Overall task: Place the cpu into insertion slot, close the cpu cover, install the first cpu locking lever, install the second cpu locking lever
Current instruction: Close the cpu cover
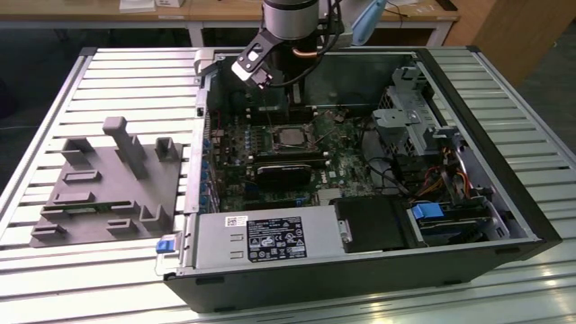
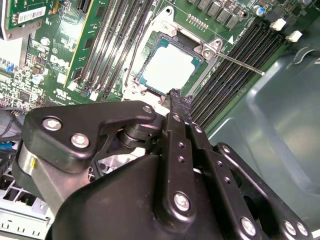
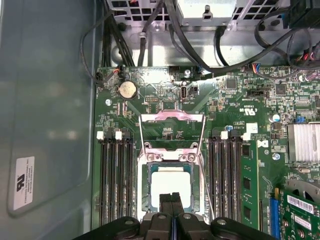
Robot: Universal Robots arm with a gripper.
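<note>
The cpu (image 3: 171, 184), a pale silver square, lies flat in the insertion slot (image 3: 172, 156) on the green motherboard; it also shows in the second wrist view (image 2: 169, 67) and the exterior view (image 1: 290, 137). The cpu cover (image 3: 172, 117) stands swung open at the slot's far end, a thin metal frame. A thin lever rod (image 3: 205, 165) runs along each side of the slot, and one rod (image 2: 235, 61) sticks out unlatched. My gripper (image 3: 171, 201) hangs just above the cpu's near edge, fingers pressed together and holding nothing; its tip (image 2: 176, 97) sits beside the chip.
Black memory slots (image 3: 115, 180) flank the socket on both sides. A black heatsink block (image 1: 283, 177), a power supply (image 1: 270, 239) and drive bays (image 1: 423, 128) fill the open case. Cables (image 3: 150, 35) run past the board's far edge. A grey fixture (image 1: 108, 182) lies on the exterior view's left.
</note>
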